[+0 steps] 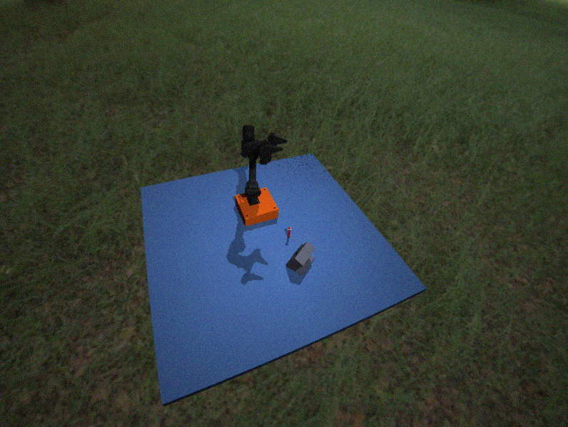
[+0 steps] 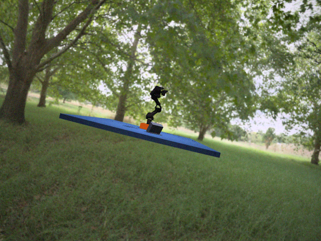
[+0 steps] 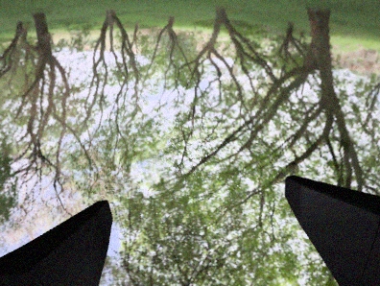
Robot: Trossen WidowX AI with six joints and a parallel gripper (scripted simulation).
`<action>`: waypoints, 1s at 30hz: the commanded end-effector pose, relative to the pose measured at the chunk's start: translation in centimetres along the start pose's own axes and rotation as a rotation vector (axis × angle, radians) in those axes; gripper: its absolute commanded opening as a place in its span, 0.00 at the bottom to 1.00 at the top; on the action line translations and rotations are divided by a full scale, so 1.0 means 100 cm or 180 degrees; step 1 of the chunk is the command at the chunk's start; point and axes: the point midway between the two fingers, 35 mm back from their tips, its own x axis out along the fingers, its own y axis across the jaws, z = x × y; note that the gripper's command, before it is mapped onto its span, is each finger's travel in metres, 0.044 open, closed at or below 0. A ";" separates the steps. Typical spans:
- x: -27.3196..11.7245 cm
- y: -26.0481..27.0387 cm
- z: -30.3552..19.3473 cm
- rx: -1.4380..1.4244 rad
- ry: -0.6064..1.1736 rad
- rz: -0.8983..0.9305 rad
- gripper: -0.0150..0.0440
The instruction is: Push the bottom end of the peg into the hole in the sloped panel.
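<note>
The pincer (image 1: pixel 279 141) hangs high above the worktop's (image 1: pixel 197 293) far edge, its fingers spread wide apart with nothing between them. One red peg (image 1: pixel 288 232) stands upright near the worktop's middle, just beside one grey sloped panel (image 1: pixel 301 258). The risk, as I judge it: descending off-line could tip so slim a peg, or clip the panel close by.

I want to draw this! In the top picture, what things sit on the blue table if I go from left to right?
Orange robot base → little red peg → gray sloped panel. The robot's open hand hangs up high above the table, holding nothing.
</note>
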 end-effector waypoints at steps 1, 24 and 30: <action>0.000 0.001 0.000 0.0022 0.0001 0.0003 0.98; 0.023 0.074 0.027 0.2969 0.0068 0.0476 1.00; 0.030 0.091 0.041 0.3738 0.0076 0.0645 1.00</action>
